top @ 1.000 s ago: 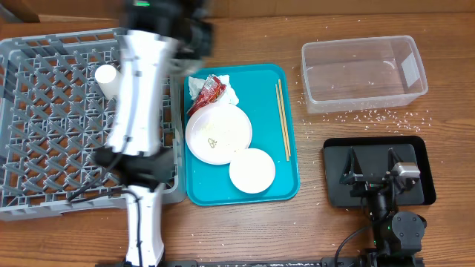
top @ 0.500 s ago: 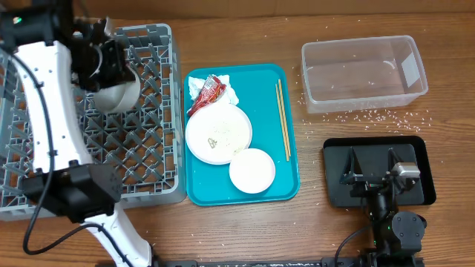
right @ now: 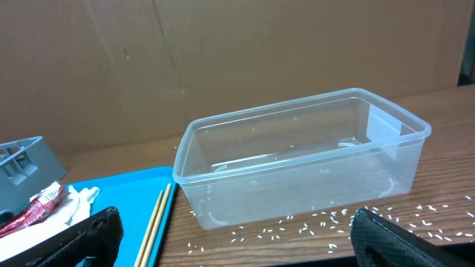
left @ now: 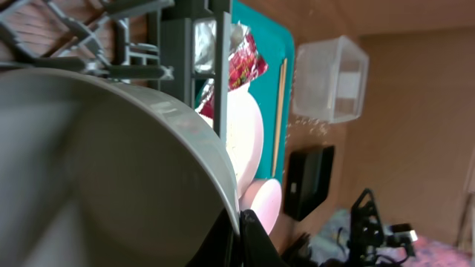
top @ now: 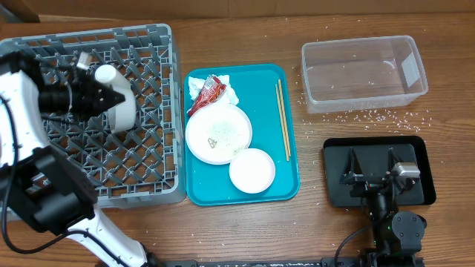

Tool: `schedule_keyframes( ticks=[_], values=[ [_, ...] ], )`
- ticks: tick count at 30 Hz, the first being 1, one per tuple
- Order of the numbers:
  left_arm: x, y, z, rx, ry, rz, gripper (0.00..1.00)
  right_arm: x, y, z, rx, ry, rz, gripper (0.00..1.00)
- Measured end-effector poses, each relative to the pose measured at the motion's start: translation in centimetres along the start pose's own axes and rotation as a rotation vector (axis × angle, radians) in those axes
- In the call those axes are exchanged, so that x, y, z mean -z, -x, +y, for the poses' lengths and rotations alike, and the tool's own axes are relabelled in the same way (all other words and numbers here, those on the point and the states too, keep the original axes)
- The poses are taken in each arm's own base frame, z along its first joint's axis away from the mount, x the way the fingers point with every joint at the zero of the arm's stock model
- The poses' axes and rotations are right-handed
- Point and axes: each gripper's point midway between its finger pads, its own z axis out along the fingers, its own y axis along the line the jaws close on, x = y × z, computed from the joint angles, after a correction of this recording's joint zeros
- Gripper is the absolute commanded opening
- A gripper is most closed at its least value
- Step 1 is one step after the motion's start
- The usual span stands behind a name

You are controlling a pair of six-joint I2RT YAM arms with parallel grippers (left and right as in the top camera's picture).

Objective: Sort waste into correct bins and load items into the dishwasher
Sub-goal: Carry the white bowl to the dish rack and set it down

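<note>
Ok so the grey bowl point(top: 123, 110) is hanging over the back-right part of the dish rack point(top: 148, 163), just beside the white cup point(top: 107, 74) that's sitting in the lattice. The bowl is tipping up on its edge rather than lying flat: the rounded outside is facing up and toward the teal tray point(top: 286, 182), and the mouth is turning back toward the arm on the left. It's round, so it has no real long axis.

Compared with half a second ago, the bowl is sitting a bit lower and further right over the grid, and the arm is swinging off to the left edge. A second ago that arm was stretching straight across the rack in a blur. The cup isn't moving, and nothing on the tray is moving either: plate point(top: 219, 132), small white bowl point(top: 252, 170), red-and-white wrapper point(top: 210, 90), napkin point(top: 228, 95) and chopsticks point(top: 282, 119).

The left tool point(top: 99, 96) is clenching tight on the bowl's rim. From its wrist camera the bowl is filling most of the view, with one dark finger point(left: 249, 241) pressing at the rim.

The right tool point(top: 371, 167) is hovering above the black tray point(top: 423, 148), spreading wide and holding nothing. The clear tub point(top: 364, 70) is sitting just behind it, with rice grains point(top: 371, 115) scattered on the surface point(top: 245, 230).
</note>
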Motion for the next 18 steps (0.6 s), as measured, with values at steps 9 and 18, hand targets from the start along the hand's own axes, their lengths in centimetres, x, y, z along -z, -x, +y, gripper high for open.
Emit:
schedule_keyframes(
  ticks=[9,18],
  values=[
    [1.7,0.9,0.1,-0.052,-0.212,-0.145,0.04,0.0,0.0,0.0,0.001,0.001,0.000,1.00],
    [1.5,1.3,-1.3,-0.143,-0.266,-0.174,0.04,0.0,0.0,0.0,0.001,0.000,0.000,1.00]
  ],
)
